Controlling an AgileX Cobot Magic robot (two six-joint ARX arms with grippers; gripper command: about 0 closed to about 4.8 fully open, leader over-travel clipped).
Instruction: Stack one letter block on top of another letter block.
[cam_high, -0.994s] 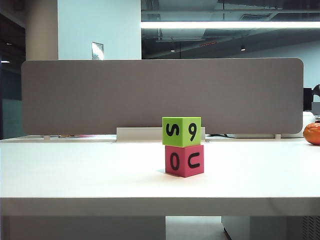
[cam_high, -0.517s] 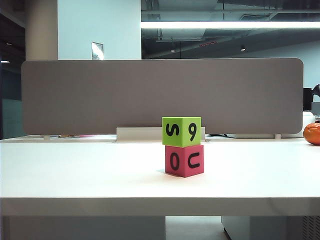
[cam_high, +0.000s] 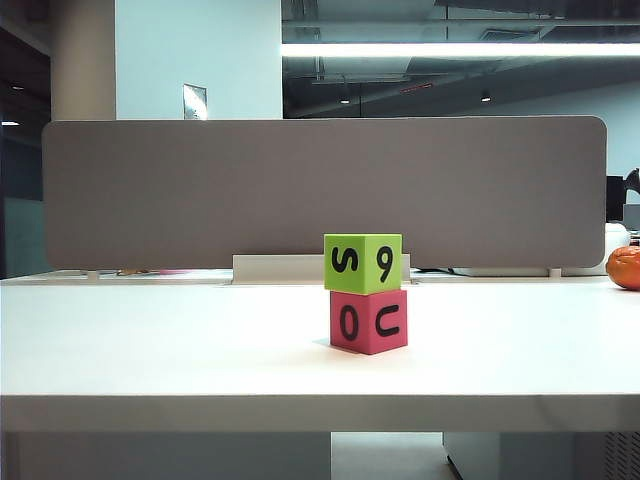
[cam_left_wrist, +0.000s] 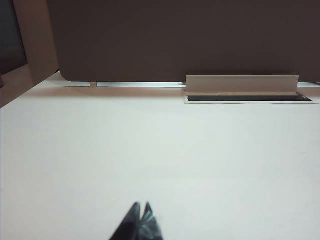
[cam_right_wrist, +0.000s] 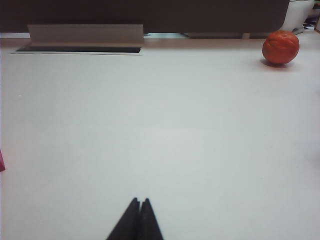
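Note:
In the exterior view the lime-green letter block (cam_high: 363, 262), marked S and 9, rests squarely on top of the pink-red letter block (cam_high: 368, 321), marked 0 and U, near the middle of the white table (cam_high: 150, 340). No arm shows in that view. My left gripper (cam_left_wrist: 141, 206) is shut over bare table, with nothing between its tips and neither block in its view. My right gripper (cam_right_wrist: 139, 201) is shut and empty too; a sliver of the pink-red block (cam_right_wrist: 1, 162) shows at the edge of its view.
An orange round fruit (cam_high: 625, 267) lies at the table's far right, also seen as the fruit (cam_right_wrist: 280, 47) from the right wrist. A grey partition panel (cam_high: 320, 190) stands along the back edge, with a white cable cover (cam_high: 275, 268) at its foot.

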